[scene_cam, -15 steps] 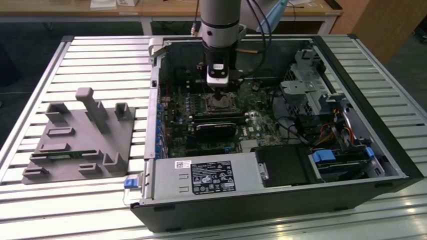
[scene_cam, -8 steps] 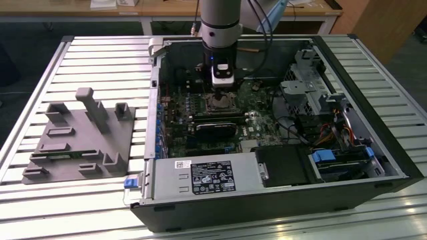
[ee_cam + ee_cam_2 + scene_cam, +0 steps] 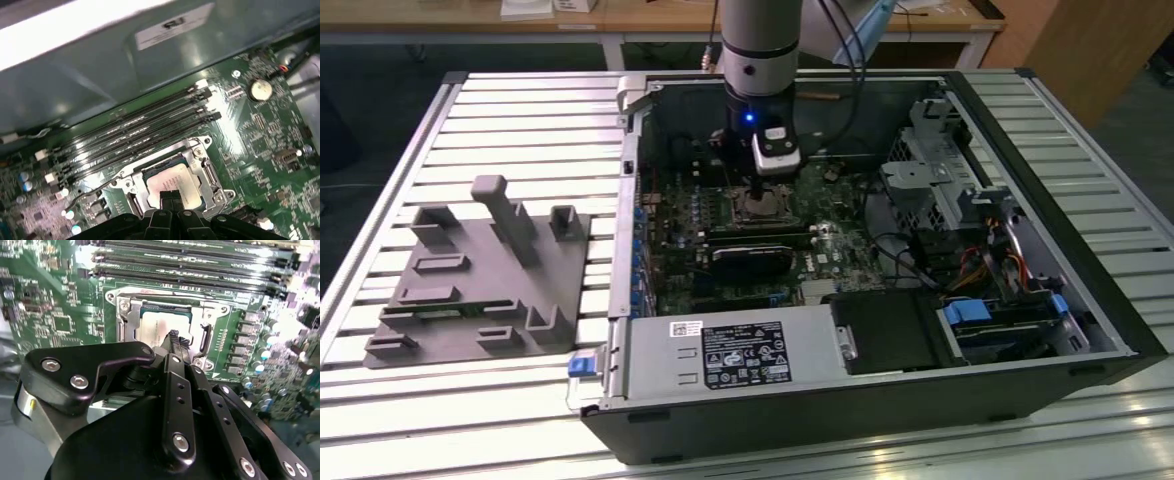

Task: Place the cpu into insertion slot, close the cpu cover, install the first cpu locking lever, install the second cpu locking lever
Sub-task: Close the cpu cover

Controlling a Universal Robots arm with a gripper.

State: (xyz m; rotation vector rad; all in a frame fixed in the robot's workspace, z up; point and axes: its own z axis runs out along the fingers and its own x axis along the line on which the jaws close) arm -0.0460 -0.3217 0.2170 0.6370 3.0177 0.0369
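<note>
**The cpu (image 3: 173, 181) sits in the insertion slot (image 3: 134, 200)**

The cpu cover (image 3: 196, 150) looks folded flat around the cpu. The hand (image 3: 175, 338) is clenched on nothing, tips together at the cpu's metal top, likely to press, not grasp.

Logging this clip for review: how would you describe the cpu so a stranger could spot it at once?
Look inside the open computer case, at the green motherboard. Beside the long black memory slots sits a silvery cover with a square window. The cpu is the pale, plain metal square in that window, just under the gripper, unlike the dark, busy parts around it.
</note>
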